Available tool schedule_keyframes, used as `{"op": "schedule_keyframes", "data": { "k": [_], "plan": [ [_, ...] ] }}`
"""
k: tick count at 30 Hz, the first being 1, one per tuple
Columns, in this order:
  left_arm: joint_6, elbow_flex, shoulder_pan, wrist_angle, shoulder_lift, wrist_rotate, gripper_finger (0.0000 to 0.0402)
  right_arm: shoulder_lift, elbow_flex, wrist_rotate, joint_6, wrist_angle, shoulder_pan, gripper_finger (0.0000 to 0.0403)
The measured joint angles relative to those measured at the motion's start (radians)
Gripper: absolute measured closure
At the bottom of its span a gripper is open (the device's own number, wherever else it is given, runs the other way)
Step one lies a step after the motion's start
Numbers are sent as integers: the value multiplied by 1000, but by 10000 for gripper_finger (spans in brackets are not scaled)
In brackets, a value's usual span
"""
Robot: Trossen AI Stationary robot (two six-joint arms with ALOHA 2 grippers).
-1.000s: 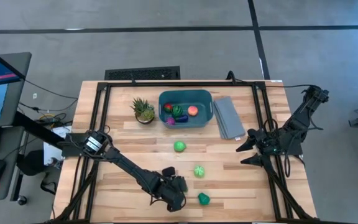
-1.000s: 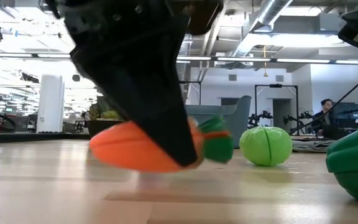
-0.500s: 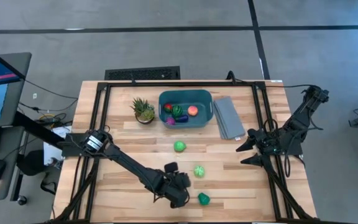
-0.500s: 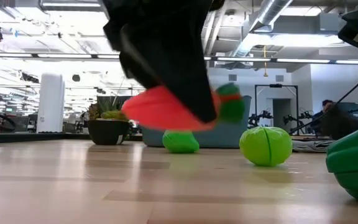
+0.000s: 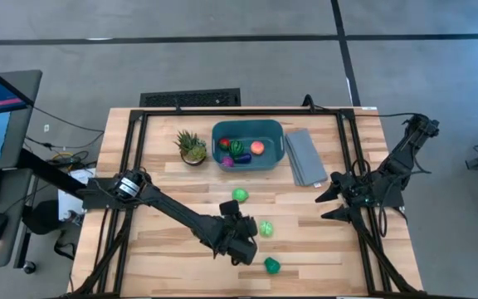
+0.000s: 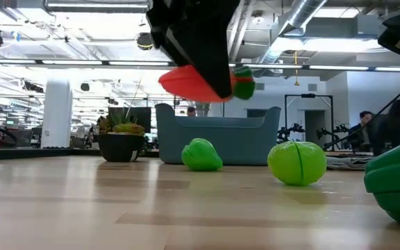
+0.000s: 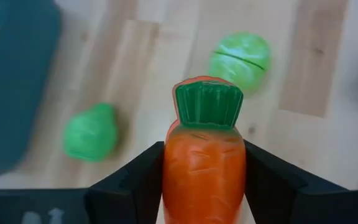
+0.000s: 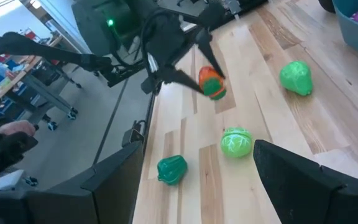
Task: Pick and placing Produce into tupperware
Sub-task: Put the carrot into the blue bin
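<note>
My left gripper (image 5: 241,241) hangs above the near middle of the table, shut on an orange carrot (image 7: 204,168) with a green top (image 6: 242,82). The teal tupperware (image 5: 222,131) stands at the far middle and holds a strawberry, a watermelon, a peach and a magenta piece. Three green produce pieces rest on the wood: one (image 5: 239,195) nearest the tub, a round one (image 5: 265,227) beside my left gripper, and one (image 5: 271,265) by the near edge. My right gripper (image 5: 322,208) waits open at the table's right side. My left gripper pinches the carrot's orange body (image 7: 185,180) between its two fingers (image 7: 138,183), one on each long side. The fingers slant down from above. The green top (image 7: 207,106) sticks out past the fingertips. The carrot hangs nearly level, clear of the table (image 6: 200,83).
A spiky potted plant (image 5: 192,147) stands left of the tub and a flat grey ribbed slab (image 5: 305,156) lies to its right. Bare wood lies between the green pieces and the tub. A person (image 6: 367,128) sits in the room beyond the table.
My left gripper has risen from the tabletop with the carrot and gone toward the far edge, nearer the tub, tipping more steeply downward. The carrot, which lay on the wood, now hangs well above it. The green pieces have kept their places.
</note>
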Motion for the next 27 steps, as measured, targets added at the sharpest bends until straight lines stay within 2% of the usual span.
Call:
{"op": "schedule_keyframes", "data": {
  "k": [5,13,27],
  "plan": [
    [16,47,23,-122,0,-56,235,0,0,0,0,0,0,74],
    [42,107,63,-272,-1,-149,222,0,0,0,0,0,0,74],
    [232,182,199,-303,-2,-189,225,0,0,1,28,0,21,74]
  ]
}}
